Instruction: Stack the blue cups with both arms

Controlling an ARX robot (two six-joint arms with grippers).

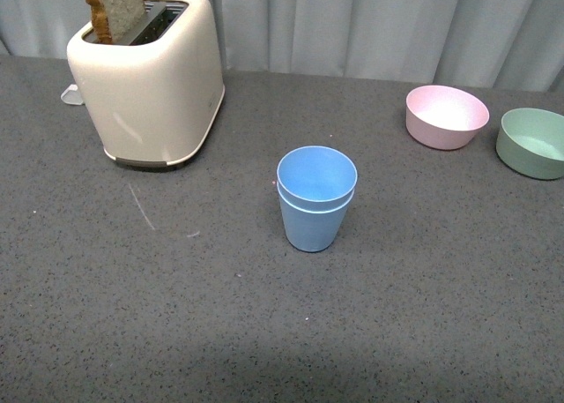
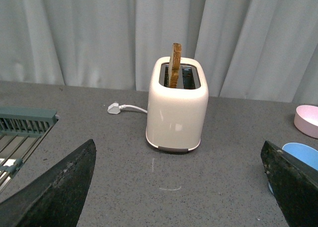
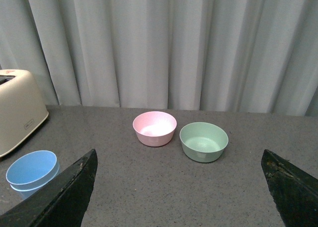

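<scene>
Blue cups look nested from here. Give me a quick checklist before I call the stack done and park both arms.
1. Blue cups nested, one inside the other: ok.
2. Stack upright on the table: ok.
3. Left gripper open, holding nothing: ok.
4. Right gripper open, holding nothing: ok.
5. Stack apart from toaster, pink bowl and green bowl: ok.
6. Inner cup fully seated: cannot tell.

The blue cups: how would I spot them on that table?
Start at the big cream toaster at the back left. Look right and nearer: the blue cups stand nested mid-table. Unlike the pink bowl and green bowl, they're tall and tapered.
</scene>
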